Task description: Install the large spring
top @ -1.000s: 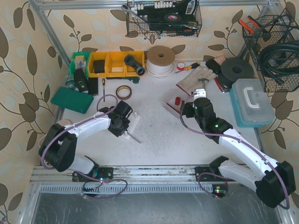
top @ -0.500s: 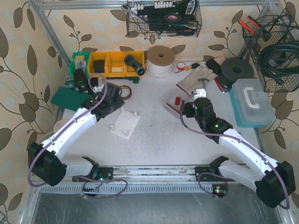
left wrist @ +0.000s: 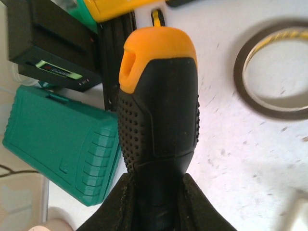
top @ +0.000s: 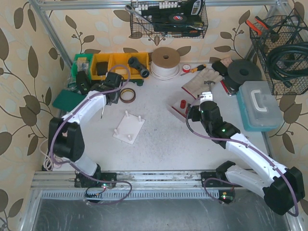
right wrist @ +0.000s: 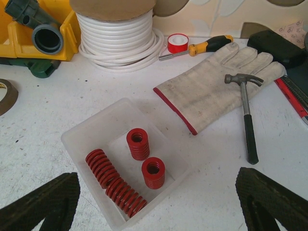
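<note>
A clear tray (right wrist: 84,130) holds several red springs: two long ones (right wrist: 102,166) lie on their sides, two short ones (right wrist: 138,143) stand upright. My right gripper (right wrist: 156,202) hangs open just short of the tray, with nothing between its fingers (right wrist: 41,202). In the top view it sits at the tray's right side (top: 194,112). My left gripper (left wrist: 159,192) is shut on the black and orange handle of a screwdriver (left wrist: 159,96), at the back left (top: 109,94). The white peg plate (top: 129,128) lies alone in the middle.
A brown tape ring (left wrist: 274,72) and a green case (left wrist: 57,144) flank the left gripper, with yellow bins (top: 115,65) behind. Near the tray lie a glove (right wrist: 216,86), a hammer (right wrist: 246,115), a cable coil (right wrist: 120,33) and a blue toolbox (top: 260,106).
The left arm has swung away from the white peg plate to the back left, carrying the screwdriver with it. The right arm has not moved.
</note>
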You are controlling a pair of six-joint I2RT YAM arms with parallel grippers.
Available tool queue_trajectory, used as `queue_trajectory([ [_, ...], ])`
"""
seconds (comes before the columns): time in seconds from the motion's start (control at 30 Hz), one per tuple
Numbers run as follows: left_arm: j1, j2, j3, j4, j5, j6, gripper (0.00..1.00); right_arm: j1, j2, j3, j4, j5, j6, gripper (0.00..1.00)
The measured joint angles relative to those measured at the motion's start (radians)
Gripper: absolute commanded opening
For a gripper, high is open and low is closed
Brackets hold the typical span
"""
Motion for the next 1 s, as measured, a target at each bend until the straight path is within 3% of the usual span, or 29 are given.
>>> queue_trajectory([
  [0.17,0.05,0.123,0.0,0.002,-0.002,0.094,0.0,0.0,-0.003,-0.002,0.0,0.0,0.0,0.88],
  [0.5,0.117,0.347,0.055,-0.006,0.058,0.107,0.02,0.002,-0.003,-0.002,0.0,-0.001,0.0,0.88],
  [0.6,0.118,0.381,0.061,-0.01,0.074,0.103,0.12,0.003,-0.003,-0.002,0.0,-0.001,0.0,0.88],
  [0.77,0.118,0.389,0.063,-0.021,0.083,0.078,0.4,0.005,-0.003,-0.002,0.0,-0.001,0.0,0.88],
  [0.87,0.118,0.386,0.063,-0.023,0.087,0.056,0.66,0.005,-0.003,-0.002,0.0,0.0,0.0,0.88],
  [1.0,0.118,0.343,0.053,-0.018,0.106,0.029,0.71,0.005,-0.001,-0.002,0.0,0.0,0.0,0.88],
])
